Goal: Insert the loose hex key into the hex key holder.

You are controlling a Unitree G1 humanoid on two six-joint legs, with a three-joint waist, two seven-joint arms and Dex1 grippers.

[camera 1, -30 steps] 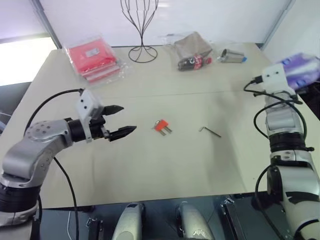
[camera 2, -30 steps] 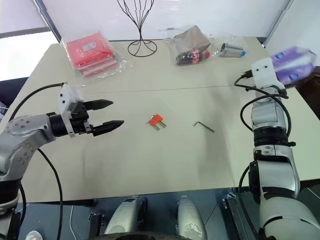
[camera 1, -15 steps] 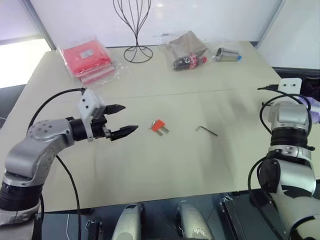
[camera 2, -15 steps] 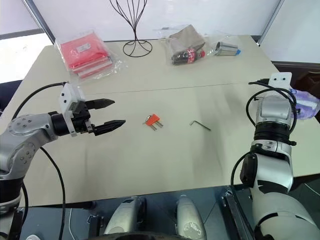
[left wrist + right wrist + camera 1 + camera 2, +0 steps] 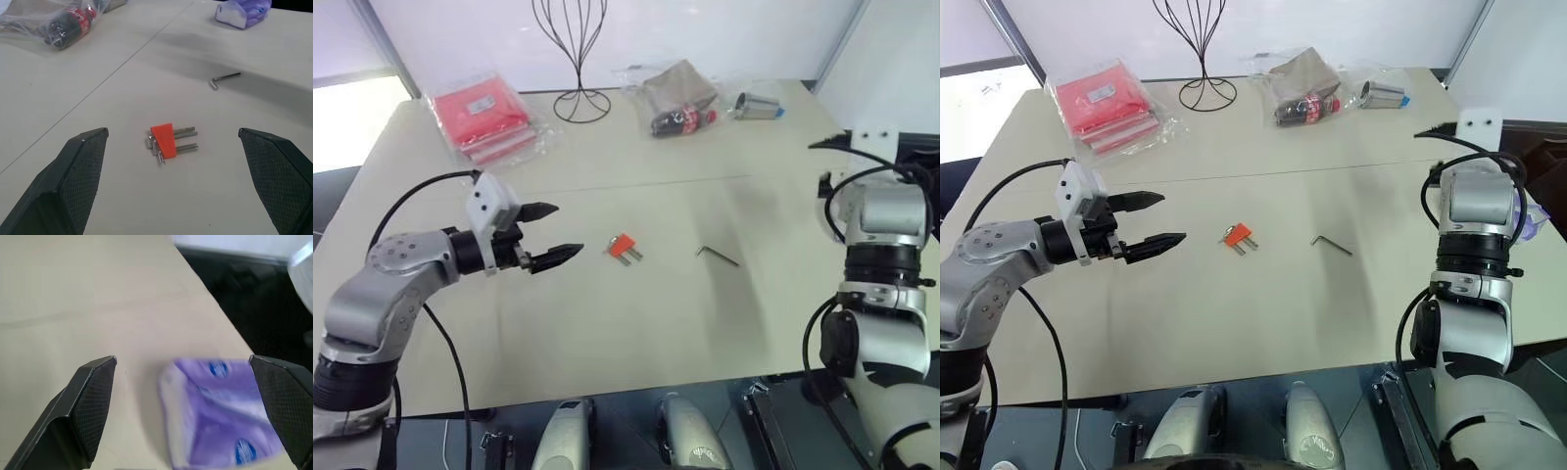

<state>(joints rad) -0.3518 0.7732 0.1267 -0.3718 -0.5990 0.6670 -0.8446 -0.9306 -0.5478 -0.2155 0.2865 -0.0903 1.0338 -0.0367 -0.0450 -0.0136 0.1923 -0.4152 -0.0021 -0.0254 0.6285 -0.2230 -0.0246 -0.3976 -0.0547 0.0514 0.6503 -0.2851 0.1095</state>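
Showing blue oval logos, unreadable, purple tissue pack (image 5: 220,418) lies flat.

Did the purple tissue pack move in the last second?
Yes. The purple tissue pack was held up by the right gripper near the table's right edge; now it lies released on the table.

Beige counter (image 5: 607,333). Mid-surface: orange hex key holder (image 5: 624,247), loose hex key (image 5: 719,256) apart. Far edge: red packets (image 5: 484,116), wire stand (image 5: 574,59), bagged bottle (image 5: 680,93).

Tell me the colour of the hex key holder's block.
Orange-red; the hex key holder shows best in the left wrist view.
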